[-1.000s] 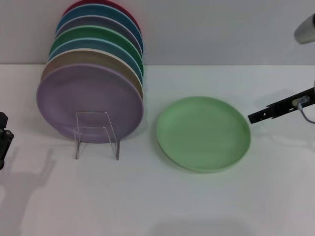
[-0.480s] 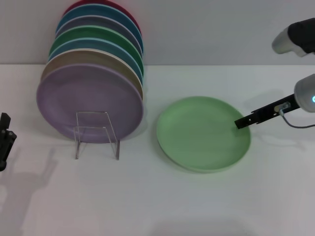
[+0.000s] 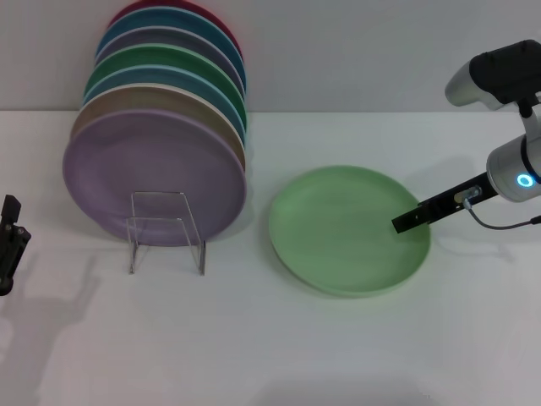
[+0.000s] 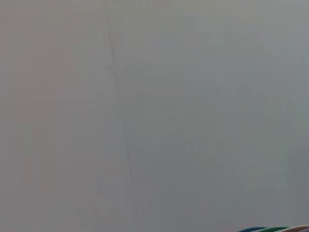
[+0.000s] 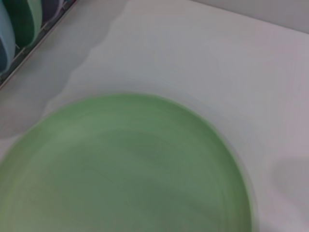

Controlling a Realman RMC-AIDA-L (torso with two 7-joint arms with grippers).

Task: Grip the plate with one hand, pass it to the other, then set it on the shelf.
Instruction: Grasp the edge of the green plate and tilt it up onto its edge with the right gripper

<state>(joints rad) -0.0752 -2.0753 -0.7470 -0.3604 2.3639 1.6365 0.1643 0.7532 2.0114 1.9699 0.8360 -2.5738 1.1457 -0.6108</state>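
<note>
The pale mint-green plate (image 3: 342, 228) lies flat on the white table, right of the rack, and fills the lower part of the right wrist view (image 5: 125, 169). My right gripper (image 3: 401, 223), on the silver-grey arm with the blue ring (image 3: 524, 179), reaches in from the right, its black tip over the plate's right part. My left gripper (image 3: 8, 241) is at the far left edge, low by the table. The metal shelf (image 3: 166, 230) stands left of the plate, its wire bracket in front of a lavender plate (image 3: 152, 173).
Several coloured plates (image 3: 169, 76) stand on edge in a row behind the lavender one, up to the grey back wall; their rims show in the right wrist view (image 5: 19, 24) and left wrist view (image 4: 275, 229). Bare white table lies in front.
My right arm has moved left; its black tip went from beyond the plate's right rim to over the plate's right part. The left gripper has barely moved.
</note>
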